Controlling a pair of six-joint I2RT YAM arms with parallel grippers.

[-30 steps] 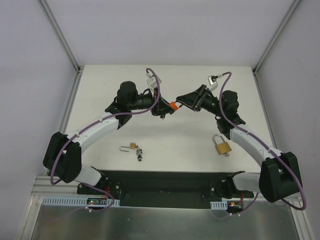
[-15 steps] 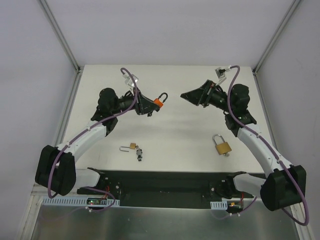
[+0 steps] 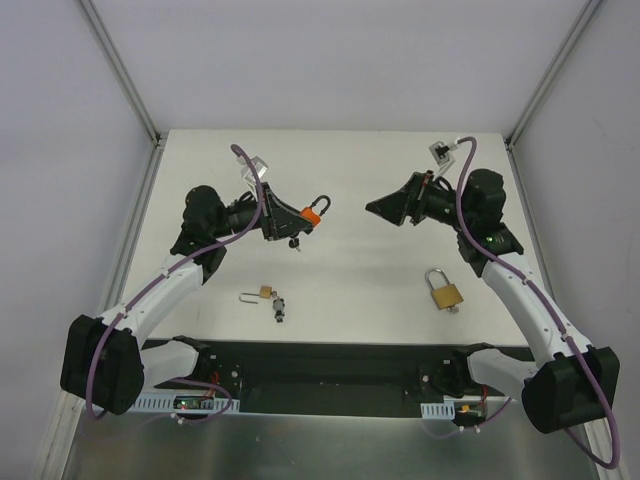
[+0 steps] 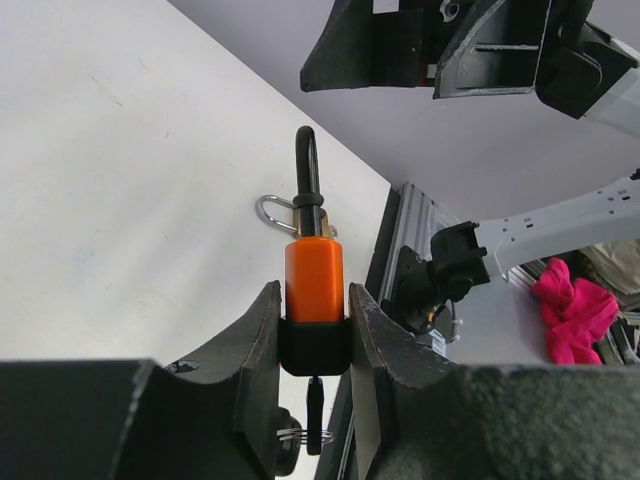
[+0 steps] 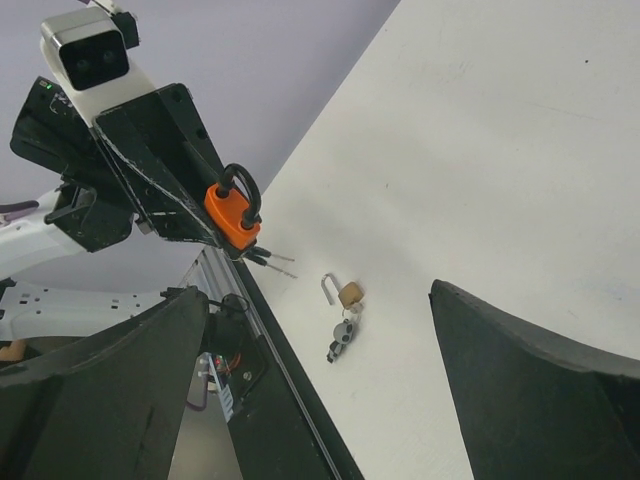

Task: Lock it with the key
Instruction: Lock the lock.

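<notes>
- Your right gripper (image 3: 385,207) has just let go. A second ago it met the left one at the orange padlock (image 3: 311,212) over the middle of the worktop (image 3: 360,160). Now its jaws stand wide with nothing between them, and it has drawn back toward the right edge.
- Your left gripper (image 4: 314,330) is clamped on the padlock's body and holds it in the air. It has carried it off toward the left edge.
- The key (image 4: 315,410) hangs from the underside of the lock, in the keyway.
- From the right wrist view the shackle (image 5: 240,185) looks seated on both legs, so the turn is probably done. Check this before you set it down.
- Two brass padlocks, a large one (image 3: 445,292) and a small one (image 3: 262,294), lie untouched near the front edge.
</notes>
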